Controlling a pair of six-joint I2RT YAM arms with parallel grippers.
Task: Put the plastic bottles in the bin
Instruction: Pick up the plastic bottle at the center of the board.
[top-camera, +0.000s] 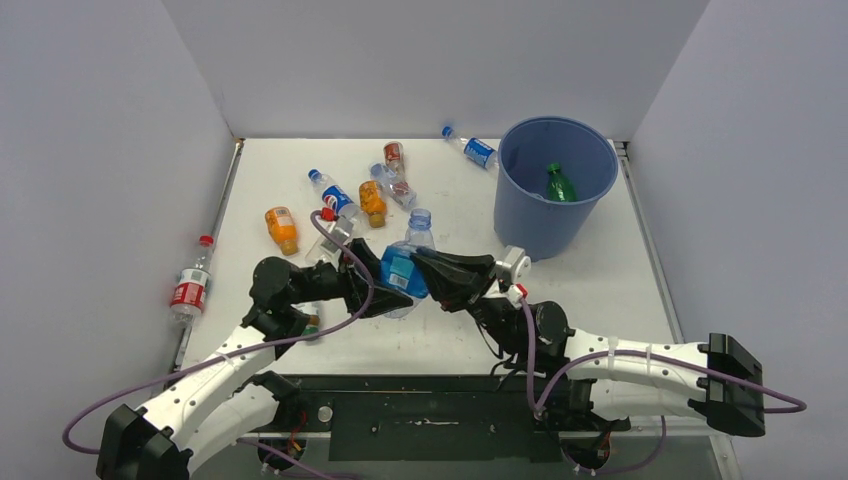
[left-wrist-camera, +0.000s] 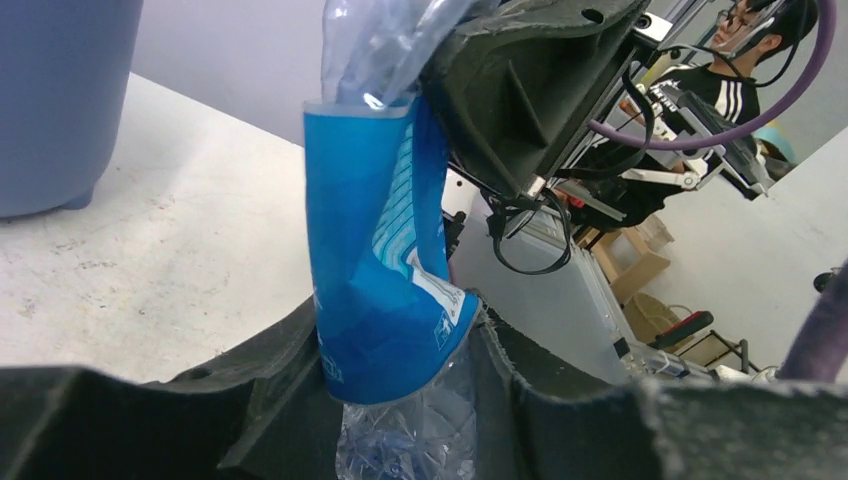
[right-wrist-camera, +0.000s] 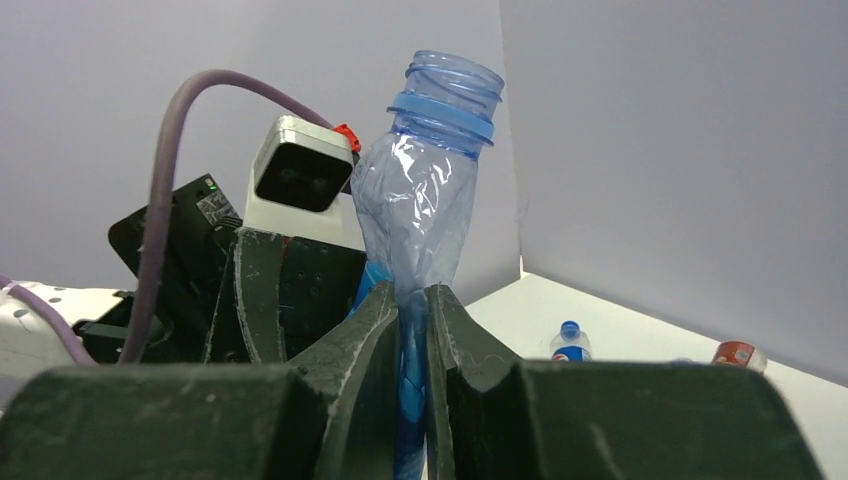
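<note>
A crushed clear bottle with a blue label (top-camera: 405, 268) hangs upright between both grippers at the table's middle. My right gripper (top-camera: 427, 268) is shut on it from the right, its jaws pinching the flattened body (right-wrist-camera: 420, 200) below the open neck. My left gripper (top-camera: 383, 285) comes in from the left, and its fingers (left-wrist-camera: 290, 340) press both sides of the bottle's lower part (left-wrist-camera: 375, 260). The blue bin (top-camera: 520, 215) stands at the back right with a green bottle (top-camera: 558, 184) inside. Several more plastic bottles lie behind the grippers, among them two orange ones (top-camera: 282, 229) (top-camera: 372, 203).
A red-labelled bottle (top-camera: 190, 285) lies beyond the table's left edge, against the wall. A blue-labelled bottle (top-camera: 472, 148) lies just left of the bin. Grey walls close in the left, back and right sides. Purple cables (top-camera: 345, 310) loop off both arms.
</note>
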